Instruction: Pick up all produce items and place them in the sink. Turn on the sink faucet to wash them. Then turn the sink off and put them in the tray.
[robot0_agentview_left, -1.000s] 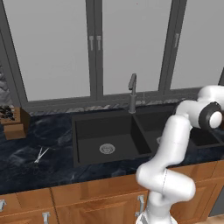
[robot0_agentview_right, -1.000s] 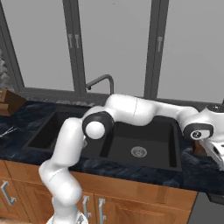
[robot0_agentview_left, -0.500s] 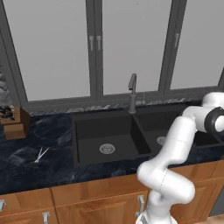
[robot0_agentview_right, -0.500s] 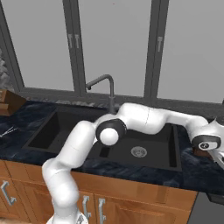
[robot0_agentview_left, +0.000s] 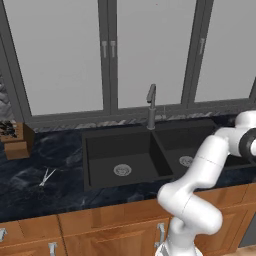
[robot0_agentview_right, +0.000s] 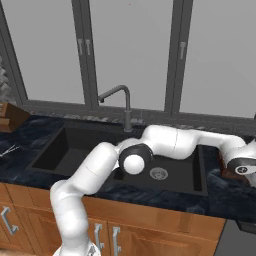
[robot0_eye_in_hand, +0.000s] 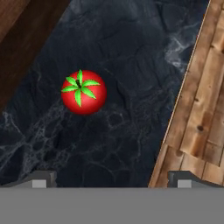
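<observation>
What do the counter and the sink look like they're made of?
The counter looks like polished dark stone, probably marble or granite: blue-black with pale veins running through it. The sink looks matte black, perhaps composite or coated metal; it shows no shine, and only its round drains look silvery.

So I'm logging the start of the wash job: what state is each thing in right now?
Tomato: lying on the dark counter, not held, stem side toward the hand camera.
Gripper: open, above the counter, nothing between its fingers.
Sink: both basins without produce.
Faucet: no water running that can be seen.
Scissors: lying on the counter left of the sink, blades spread.
</observation>
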